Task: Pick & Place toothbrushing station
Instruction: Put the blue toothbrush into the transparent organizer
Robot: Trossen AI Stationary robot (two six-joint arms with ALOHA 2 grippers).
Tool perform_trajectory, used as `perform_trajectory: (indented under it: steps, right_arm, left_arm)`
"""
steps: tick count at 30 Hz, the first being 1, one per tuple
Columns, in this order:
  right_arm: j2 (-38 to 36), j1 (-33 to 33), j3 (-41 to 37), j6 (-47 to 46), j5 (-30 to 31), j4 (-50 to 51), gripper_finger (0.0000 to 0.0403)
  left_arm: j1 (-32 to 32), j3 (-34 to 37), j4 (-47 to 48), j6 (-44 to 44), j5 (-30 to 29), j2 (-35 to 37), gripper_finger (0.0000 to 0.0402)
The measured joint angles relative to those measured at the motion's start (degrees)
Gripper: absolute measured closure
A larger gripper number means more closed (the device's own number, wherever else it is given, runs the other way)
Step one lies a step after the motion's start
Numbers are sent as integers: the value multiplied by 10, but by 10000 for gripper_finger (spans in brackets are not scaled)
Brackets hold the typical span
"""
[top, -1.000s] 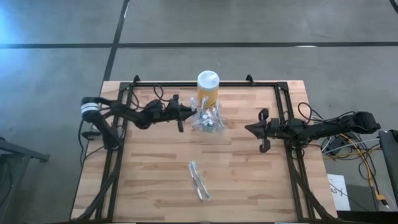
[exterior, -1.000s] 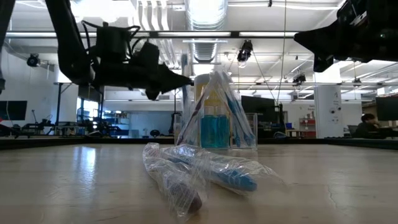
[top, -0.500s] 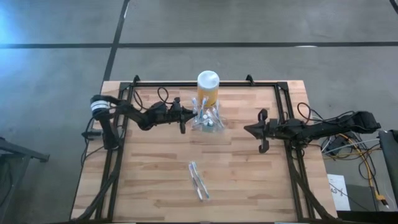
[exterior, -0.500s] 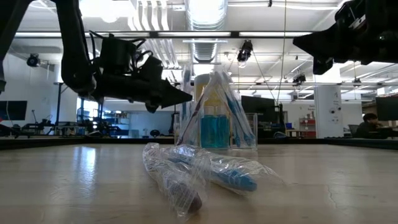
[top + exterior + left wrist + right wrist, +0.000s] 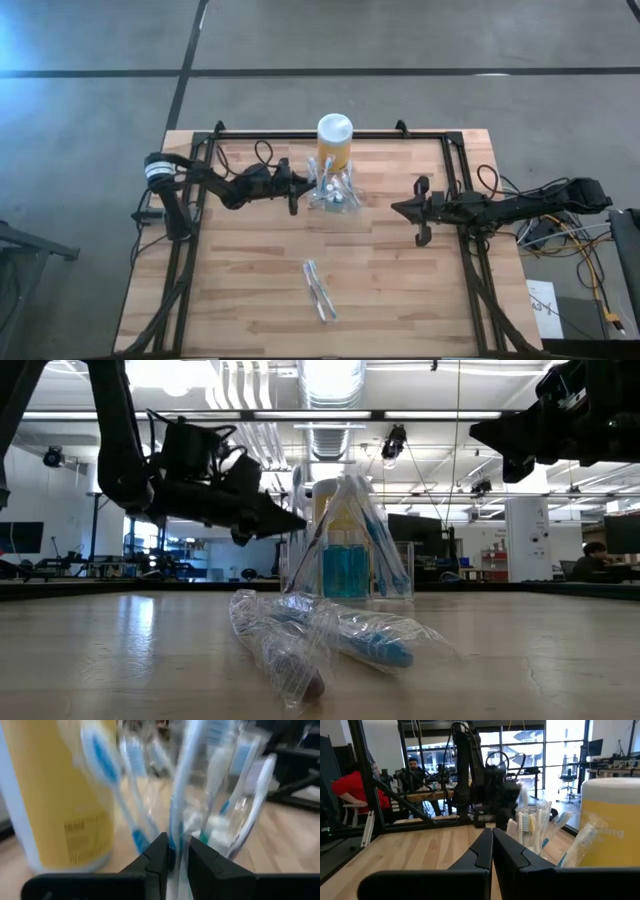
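The holder [image 5: 333, 194] is hard to make out, its clear walls lost behind the wrapped toothbrushes [image 5: 182, 795] standing in it. It sits toward the table's [image 5: 250, 270] back, just in front of the yellow jar [image 5: 334, 143], whose label print is unreadable. The left claw [image 5: 296, 186] is narrow, not yet gripping a toothbrush. The right claw [image 5: 400, 209], fully closed and empty, hangs well apart.

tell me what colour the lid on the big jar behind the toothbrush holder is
White, on a yellow jar; the lid shows best in the high view.
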State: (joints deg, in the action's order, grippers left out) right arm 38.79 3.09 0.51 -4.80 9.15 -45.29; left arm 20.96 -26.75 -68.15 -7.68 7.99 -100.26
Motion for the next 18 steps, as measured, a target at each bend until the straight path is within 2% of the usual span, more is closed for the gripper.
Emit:
perform_trajectory:
  steps: [9,18]
  right_arm:
    - [1,0,0,-10,0,0,394]
    - [1,0,0,-12,-1,1,394]
  left_arm:
    - [0,0,18,-14,3,3,302]
    - [1,0,96,-24,6,37,196]
